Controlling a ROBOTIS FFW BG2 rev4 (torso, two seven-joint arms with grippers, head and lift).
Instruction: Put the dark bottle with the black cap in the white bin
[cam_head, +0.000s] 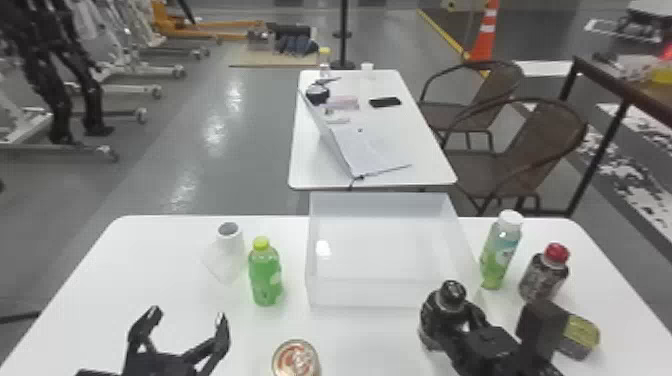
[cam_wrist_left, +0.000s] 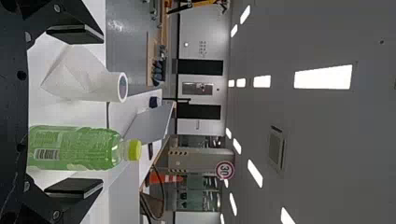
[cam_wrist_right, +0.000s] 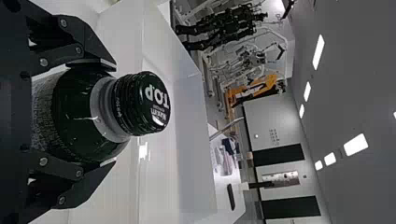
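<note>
Between the fingers of the right gripper (cam_wrist_right: 114, 113): dark bottle (cam_wrist_right: 77, 116), black cap (cam_wrist_right: 142, 103), pinched about the body. Just beyond those fingers: white bin (cam_head: 372, 296). Left gripper (cam_head: 188, 316): fingers spread, nothing held. Risks: bottle base catching the bin's near wall, from a low lift; slippage, from smooth, rounded sides; green can (cam_head: 582, 335) beside the wrist knocked, from an outward swing. Unclear: whether the base touches the table (cam_head: 150, 280). Part-hidden: green can.

We record: grey floor (cam_head: 260, 125); two white tables (cam_head: 125, 280), one beyond the other; two brown armchairs (cam_head: 472, 167) at right. Overhead, we note grey ceiling (cam_wrist_left: 327, 140), lit panels (cam_wrist_left: 323, 77).
</note>
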